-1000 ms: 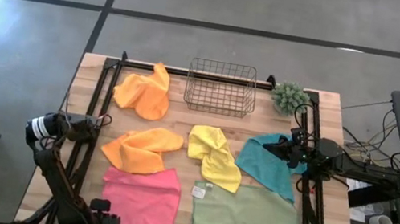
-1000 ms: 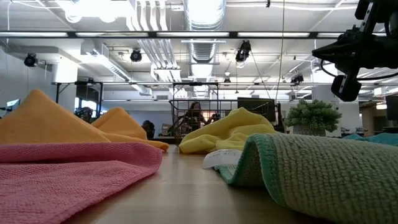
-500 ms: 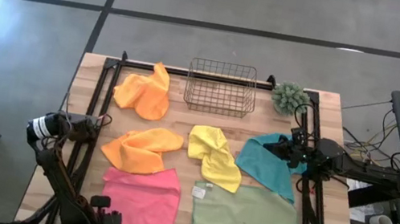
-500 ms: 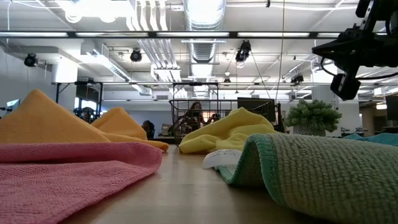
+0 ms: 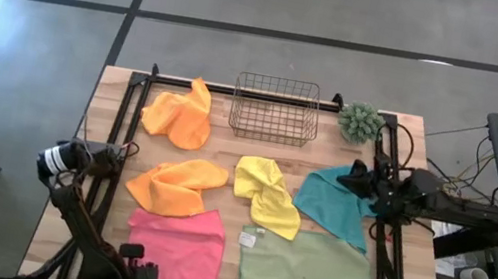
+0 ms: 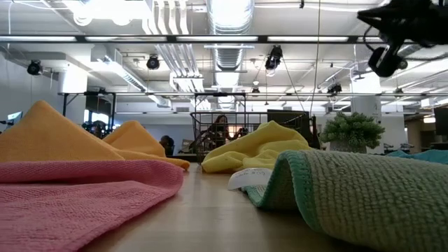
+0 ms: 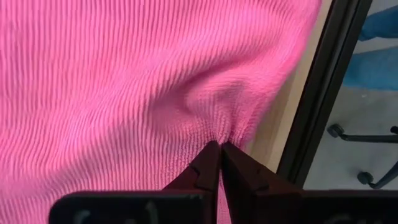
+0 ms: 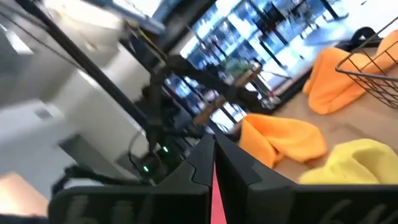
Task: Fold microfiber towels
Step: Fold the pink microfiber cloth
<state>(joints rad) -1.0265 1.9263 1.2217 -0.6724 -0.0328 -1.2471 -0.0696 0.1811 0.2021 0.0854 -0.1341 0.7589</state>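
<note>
At the table's near edge, my left gripper (image 7: 219,149) pinched a fold of the pink towel (image 5: 176,251), its fingers pressed together on the cloth. Beside it lay the light green towel (image 5: 308,274); beyond, an orange towel (image 5: 175,185), the yellow towel (image 5: 268,194) and the teal towel (image 5: 336,204). My right gripper (image 5: 352,176) hung closed above the teal one. Farthest sat another orange towel (image 5: 180,115) and the wire basket (image 5: 275,109).

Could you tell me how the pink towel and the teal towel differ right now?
The pink towel lies at the table's near edge on the left side, and the left gripper is pinching a bunched fold of it. The teal towel lies on the right side, with the shut right gripper above it, holding nothing. Both are plain cloths, not yet folded neatly.
</note>
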